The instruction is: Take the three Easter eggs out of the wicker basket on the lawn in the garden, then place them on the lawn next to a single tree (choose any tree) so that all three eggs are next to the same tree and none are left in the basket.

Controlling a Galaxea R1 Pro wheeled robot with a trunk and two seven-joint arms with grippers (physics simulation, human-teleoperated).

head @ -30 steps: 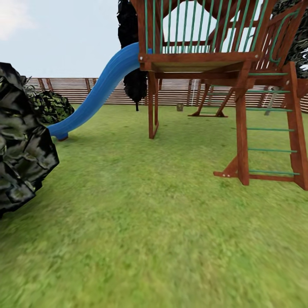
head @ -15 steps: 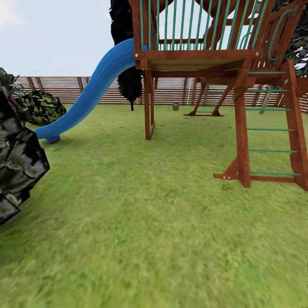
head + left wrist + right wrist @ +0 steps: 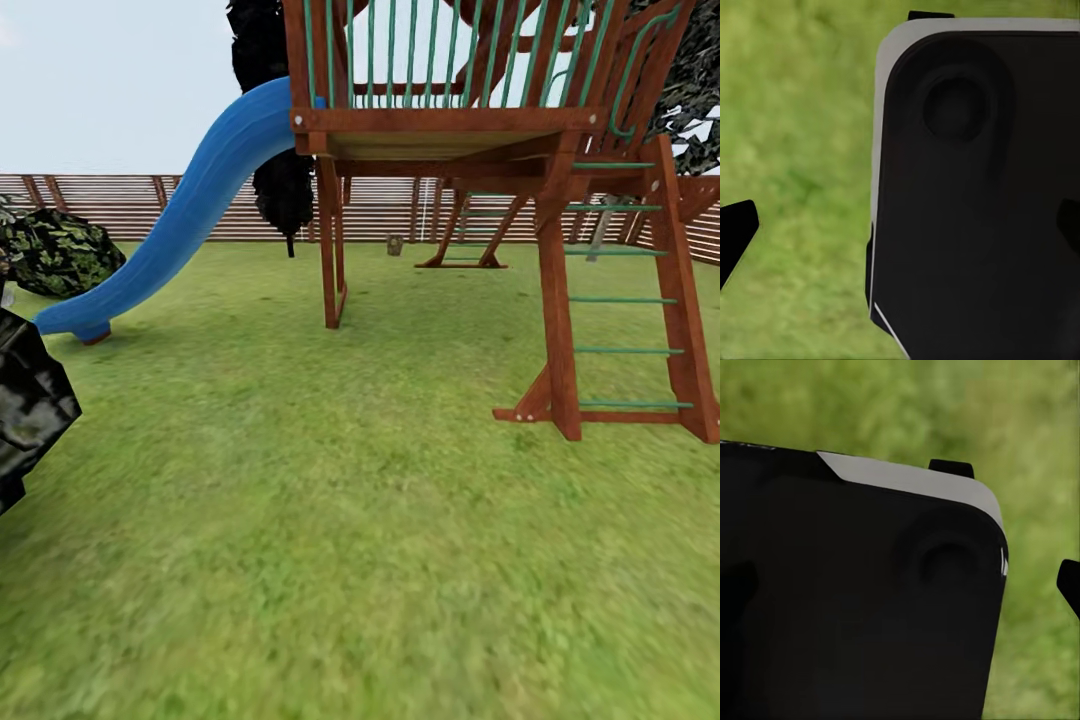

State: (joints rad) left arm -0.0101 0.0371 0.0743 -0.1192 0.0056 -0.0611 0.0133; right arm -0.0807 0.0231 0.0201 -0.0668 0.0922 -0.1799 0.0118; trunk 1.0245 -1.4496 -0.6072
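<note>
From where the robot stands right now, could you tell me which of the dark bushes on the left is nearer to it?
The large blackish bush cut off at the left edge is nearer. The greener-flecked bush sits farther back, by the fence, behind the foot of the blue slide.

A small brown object [image 3: 395, 244] by the far fence [image 3: 120, 205] is too tiny to identify; the play tower [image 3: 470, 120] is cut off above.
</note>
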